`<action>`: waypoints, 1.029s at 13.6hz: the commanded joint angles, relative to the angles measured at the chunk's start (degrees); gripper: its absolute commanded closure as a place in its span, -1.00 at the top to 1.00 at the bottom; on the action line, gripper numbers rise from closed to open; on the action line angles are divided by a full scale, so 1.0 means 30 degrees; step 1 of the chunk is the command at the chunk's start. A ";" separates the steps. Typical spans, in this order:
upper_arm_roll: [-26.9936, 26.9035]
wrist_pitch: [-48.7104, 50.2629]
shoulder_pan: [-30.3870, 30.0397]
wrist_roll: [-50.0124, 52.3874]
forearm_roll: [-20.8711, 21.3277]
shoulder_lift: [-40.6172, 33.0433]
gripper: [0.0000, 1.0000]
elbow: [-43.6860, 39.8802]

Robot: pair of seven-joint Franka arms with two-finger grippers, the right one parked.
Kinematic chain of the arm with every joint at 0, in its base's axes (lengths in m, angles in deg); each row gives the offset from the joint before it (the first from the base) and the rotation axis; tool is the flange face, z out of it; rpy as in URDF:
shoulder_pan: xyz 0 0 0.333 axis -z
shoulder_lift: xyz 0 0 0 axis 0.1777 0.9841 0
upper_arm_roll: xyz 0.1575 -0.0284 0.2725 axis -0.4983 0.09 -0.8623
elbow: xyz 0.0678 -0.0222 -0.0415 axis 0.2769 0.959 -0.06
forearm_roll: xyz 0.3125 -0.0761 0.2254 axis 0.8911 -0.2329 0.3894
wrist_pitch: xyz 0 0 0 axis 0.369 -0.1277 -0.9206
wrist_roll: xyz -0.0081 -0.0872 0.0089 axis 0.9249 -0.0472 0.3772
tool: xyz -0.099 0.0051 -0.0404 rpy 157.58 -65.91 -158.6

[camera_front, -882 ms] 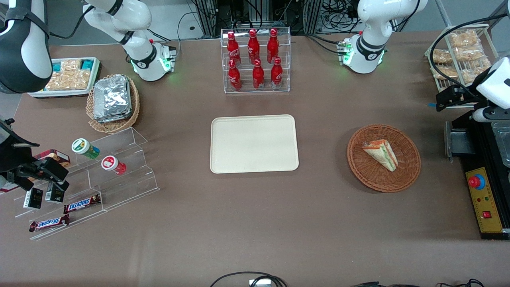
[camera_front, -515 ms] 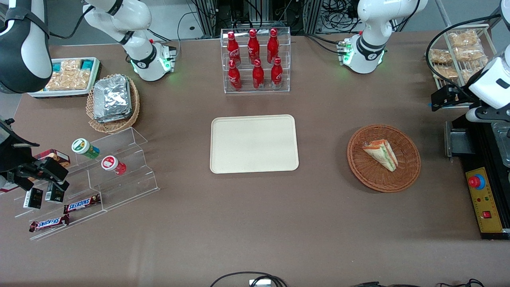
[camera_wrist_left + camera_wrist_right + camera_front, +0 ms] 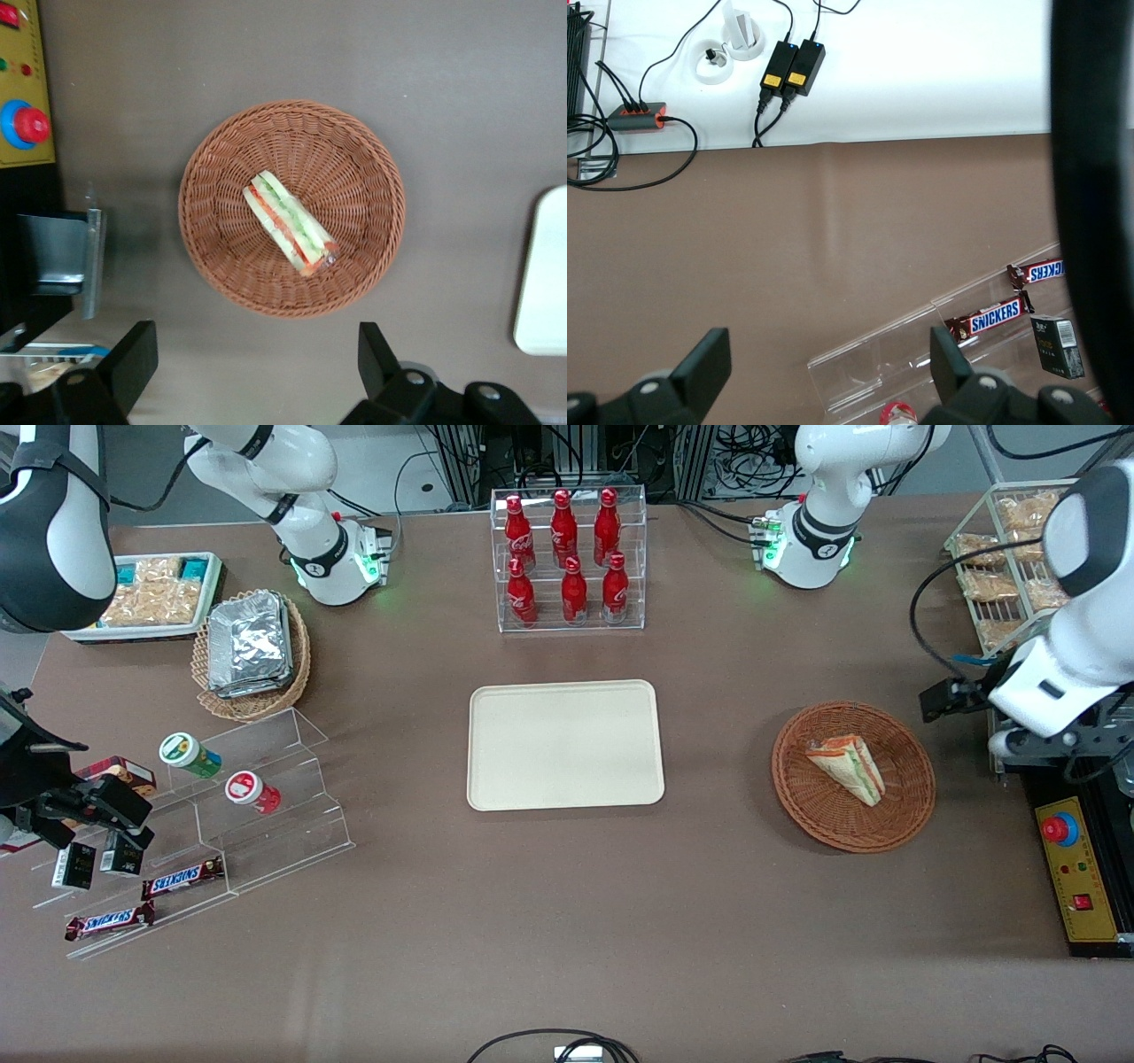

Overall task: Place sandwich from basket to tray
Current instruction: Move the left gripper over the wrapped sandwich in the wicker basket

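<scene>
1. The gripper (image 3: 257,363) hangs above the table at the working arm's end, its two fingers (image 3: 133,359) spread wide apart and holding nothing; the basket (image 3: 376,190) lies well below it.
2. In the front view the wrist hardware (image 3: 1019,726) sits at about 3 o'clock from the basket (image 3: 797,797), over a black control box (image 3: 1085,868) with a red button.
3. The sandwich (image 3: 848,767) lies in the basket, near its middle, with nothing resting on it.
4. The tray (image 3: 564,744) lies bare at about 9 o'clock from the basket, well apart.
5. A clear rack of red bottles (image 3: 567,558) stands at 12 o'clock from the tray.
6. The wrist view shows the spread fingers and the sandwich's (image 3: 290,223) green and red filling; the front view shows the fingers and the filling too.
</scene>
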 commanded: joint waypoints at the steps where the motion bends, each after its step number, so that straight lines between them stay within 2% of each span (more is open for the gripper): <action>1: 0.0000 -0.1835 0.0024 0.1620 0.0167 -0.0591 1.00 0.2261; 8: 0.0117 -0.7721 0.0142 0.7535 0.0167 -0.0826 1.00 0.7095; 12: 0.0088 -0.8695 0.0142 0.9063 0.0196 -0.0504 1.00 0.8007; 14: 0.0088 -1.0328 0.0083 0.9850 0.0196 -0.0503 1.00 0.9146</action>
